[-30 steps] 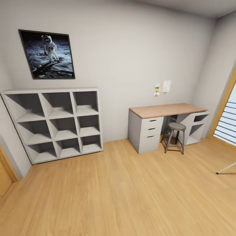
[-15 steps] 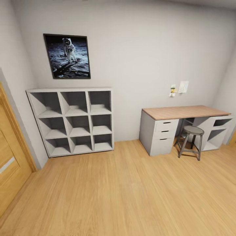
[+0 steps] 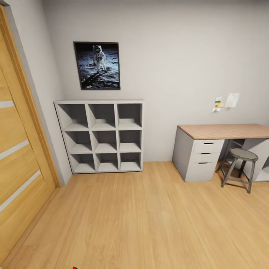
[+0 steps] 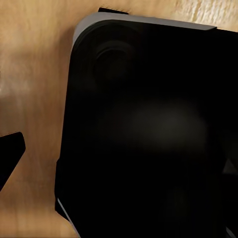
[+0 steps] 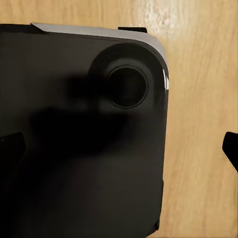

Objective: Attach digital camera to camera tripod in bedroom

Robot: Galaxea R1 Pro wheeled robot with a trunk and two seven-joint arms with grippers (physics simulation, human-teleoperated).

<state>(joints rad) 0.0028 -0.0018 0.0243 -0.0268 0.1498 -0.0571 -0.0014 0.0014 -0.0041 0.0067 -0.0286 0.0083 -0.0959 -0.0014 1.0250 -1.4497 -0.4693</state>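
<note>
**Colleague:** What does your head camera show?

**Me:** The bedroom. A grey cube shelf (image 3: 104,136), three by three, every cubby bare, stands against the pale back wall. A framed astronaut photograph (image 3: 97,65) hangs above it. At the right edge there is a wood-topped desk (image 3: 224,131) with grey drawers and a round metal stool (image 3: 241,168) tucked at its front. A wooden door (image 3: 18,157) runs down the left edge. Light plank floor (image 3: 149,224) lies between.

**Colleague:** Where are the camera and tripod?

**Me:** I cannot place the tripod from here. A tiny red speck (image 3: 74,268) sits at the bottom edge of the head view; it may be the camera's button, but it is too small to say.

**Colleague:** And the claws?

**Me:** Both wrist cameras look down at the robot's black base (image 5: 79,139) over the floor. On the right wrist, dark fingertips (image 5: 230,148) show at opposite edges of the picture, so I judge the right claw spread and holding nothing. On the left wrist I see one dark fingertip (image 4: 10,153) only, so I cannot tell its state.

**Colleague:** How will you handle this step?

**Me:** I judge this a search. I would turn the base slowly, keep the arms tucked clear of the door and shelf, and pause to let the picture settle.
</note>
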